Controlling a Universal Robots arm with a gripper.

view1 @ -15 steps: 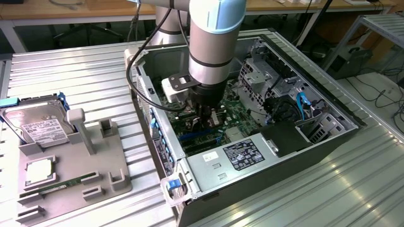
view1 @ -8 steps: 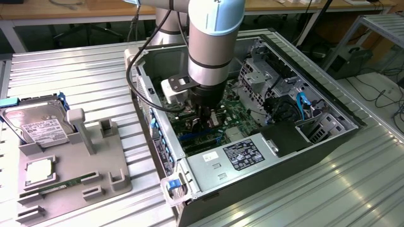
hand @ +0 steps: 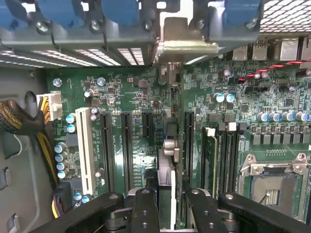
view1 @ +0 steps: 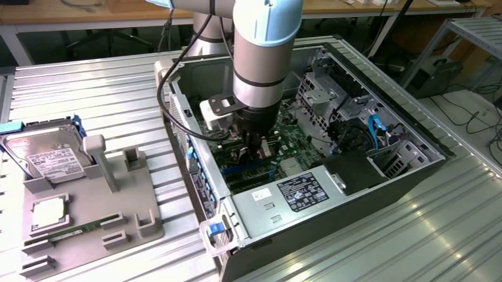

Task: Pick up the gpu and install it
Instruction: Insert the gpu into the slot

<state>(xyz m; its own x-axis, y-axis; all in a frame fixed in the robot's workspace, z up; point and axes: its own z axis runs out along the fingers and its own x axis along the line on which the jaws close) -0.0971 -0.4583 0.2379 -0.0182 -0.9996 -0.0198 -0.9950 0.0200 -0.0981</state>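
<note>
Gripper (hand: 165, 206) is seen clamped on the gpu (hand: 166, 165), held edge-on just above the green motherboard (hand: 131, 97) inside the open computer case (view1: 408, 176).

Green motherboard (hand: 146, 97); blue drive clips (hand: 97, 12); black tool (hand: 165, 206).

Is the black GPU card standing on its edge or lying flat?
On its edge: the black GPU card stands upright between the gripper's fingers, over the green motherboard's slots.

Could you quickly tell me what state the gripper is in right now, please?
Gripper: closed on the gpu, held edge-on above the motherboard slots.
</note>
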